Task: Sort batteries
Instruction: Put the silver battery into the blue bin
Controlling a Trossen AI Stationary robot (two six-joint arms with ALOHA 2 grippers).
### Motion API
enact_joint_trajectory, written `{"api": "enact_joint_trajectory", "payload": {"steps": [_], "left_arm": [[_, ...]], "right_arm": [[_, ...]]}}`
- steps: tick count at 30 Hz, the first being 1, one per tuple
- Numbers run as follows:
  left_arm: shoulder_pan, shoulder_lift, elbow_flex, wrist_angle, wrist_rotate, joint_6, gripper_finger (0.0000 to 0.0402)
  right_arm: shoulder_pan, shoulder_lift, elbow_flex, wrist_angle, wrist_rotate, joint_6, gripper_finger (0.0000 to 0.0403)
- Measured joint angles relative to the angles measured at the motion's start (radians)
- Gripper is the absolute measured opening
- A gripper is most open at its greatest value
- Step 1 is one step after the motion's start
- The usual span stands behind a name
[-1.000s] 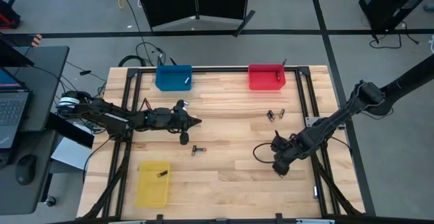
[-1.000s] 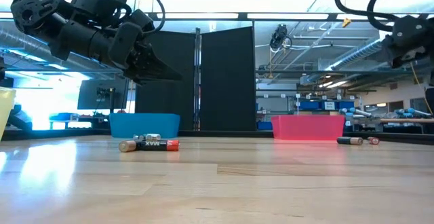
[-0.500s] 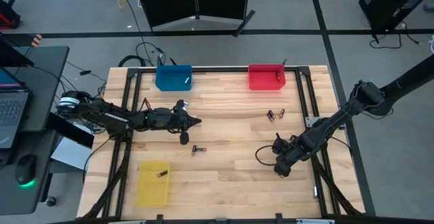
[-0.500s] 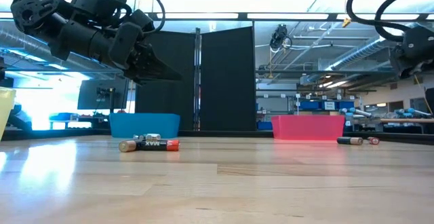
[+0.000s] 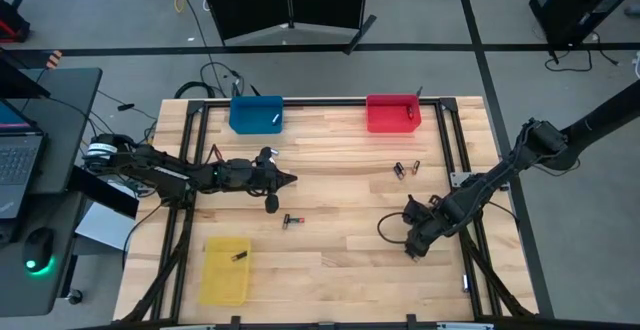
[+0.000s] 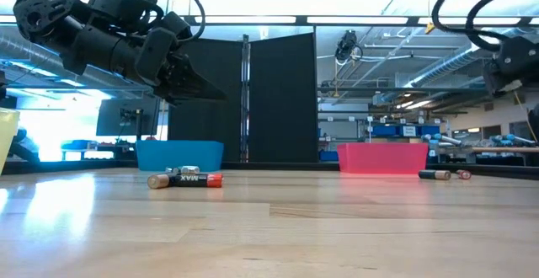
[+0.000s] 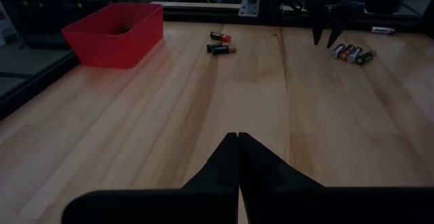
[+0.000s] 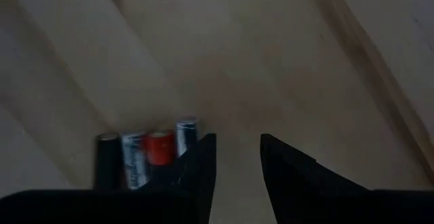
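Batteries lie in small groups on the wooden table. A row of several cells (image 8: 146, 157) lies side by side just beside my right gripper (image 8: 234, 149), which is open and points down at the table's right near part (image 5: 412, 250). The left wrist view shows that row (image 7: 349, 52) next to the right fingers (image 7: 324, 39). Two batteries (image 5: 290, 220) lie mid-table, shown in the low view as a copper-ended cell and a black and red one (image 6: 185, 179). Three more lie near the red bin. My left gripper (image 5: 292, 179) is shut and hovers above the table's left middle.
A blue bin (image 5: 256, 113) and a red bin (image 5: 392, 113) stand at the far edge, each with a battery inside. A yellow bin (image 5: 226, 270) at the near left holds one dark cell. Bare wood lies between the two arms.
My right arm has edged a little toward the table's right edge, gripper still open.
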Motion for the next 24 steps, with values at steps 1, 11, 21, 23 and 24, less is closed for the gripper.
{"api": "enact_joint_trajectory", "payload": {"steps": [1,11,21,23,24], "left_arm": [[0.0,0.0,0.0,0.0,0.0,0.0,0.0007],[0.0,0.0,0.0,0.0,-0.005,0.0,0.0007],[0.0,0.0,0.0,-0.002,-0.008,0.0,0.0007],[0.0,0.0,0.0,-0.002,-0.008,0.0,0.0007],[0.0,0.0,0.0,-0.001,-0.008,0.0,0.0007]], "right_arm": [[0.001,0.0,0.007,0.011,-0.001,-0.007,0.0127],[0.002,0.037,0.011,0.051,-0.015,-0.059,0.0131],[-0.001,0.086,0.005,0.029,-0.024,-0.063,0.013],[-0.005,0.084,0.006,0.015,-0.025,-0.059,0.0131],[-0.006,0.082,0.006,0.008,-0.026,-0.059,0.0131]]}}
